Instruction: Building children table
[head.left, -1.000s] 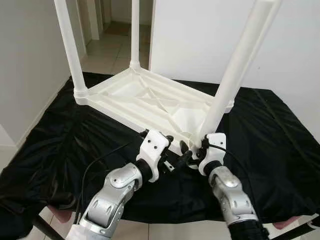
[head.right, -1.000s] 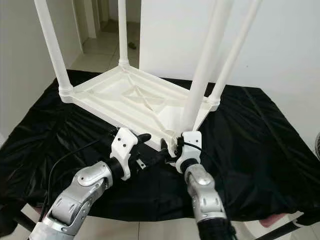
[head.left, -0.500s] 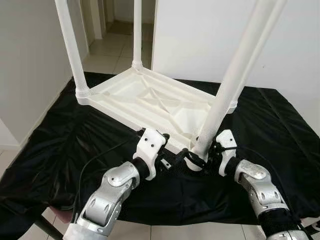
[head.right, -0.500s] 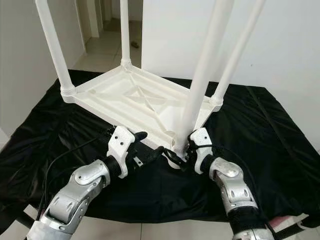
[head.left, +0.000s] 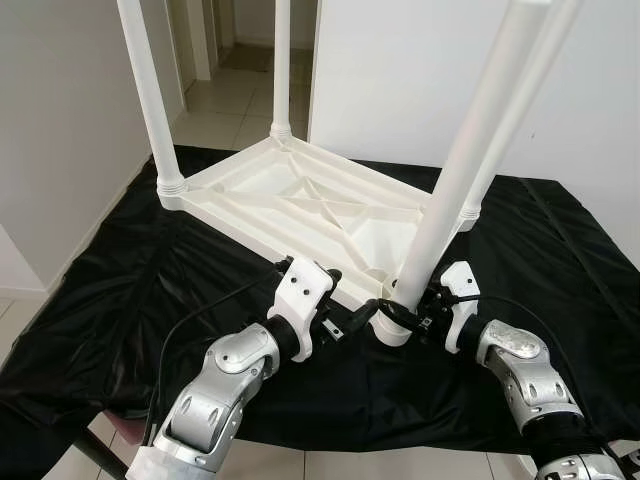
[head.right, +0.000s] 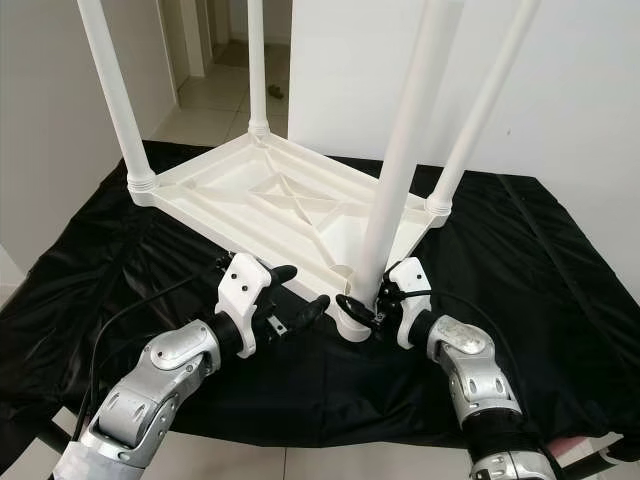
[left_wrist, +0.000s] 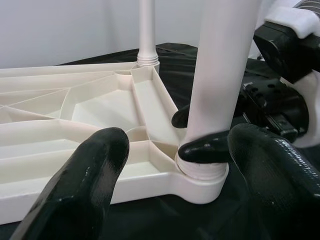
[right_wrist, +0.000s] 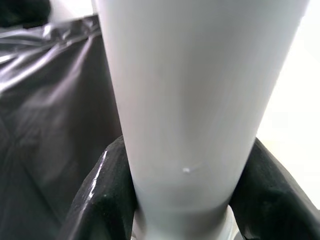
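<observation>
Right gripper clamped around near table leg just above its socket; left gripper open beside upturned tabletop, seemingly not touching.

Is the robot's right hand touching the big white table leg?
Touching. In the right wrist view, the right gripper's black fingers press against both sides of the white plastic table leg, no gap showing.

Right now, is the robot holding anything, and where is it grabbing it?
Yes. The right gripper clamps the near table leg at its bottom, just above the corner socket. The left gripper is open beside it, holding nothing.
</observation>
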